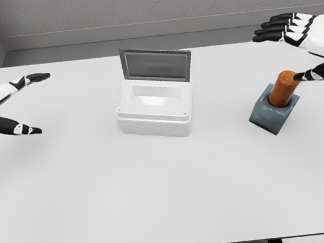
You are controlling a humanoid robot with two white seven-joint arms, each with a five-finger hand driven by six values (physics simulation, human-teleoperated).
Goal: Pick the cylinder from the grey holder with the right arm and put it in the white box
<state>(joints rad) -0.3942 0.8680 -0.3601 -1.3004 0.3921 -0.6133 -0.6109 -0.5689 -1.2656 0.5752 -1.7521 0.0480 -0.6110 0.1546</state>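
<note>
An orange cylinder (284,88) stands tilted in the grey holder (273,115) at the table's right side. My right hand (293,49) hovers just behind and right of it, fingers (277,28) spread open, and its thumb tip (302,76) is right at the cylinder's top. The white box (155,107) sits in the middle of the table with its grey lid (156,64) standing open at the back. At the far left my left hand (24,104) hangs over the table, open and holding nothing.
The white table (158,191) stretches wide in front of the box and holder. A grey wall runs along behind its far edge.
</note>
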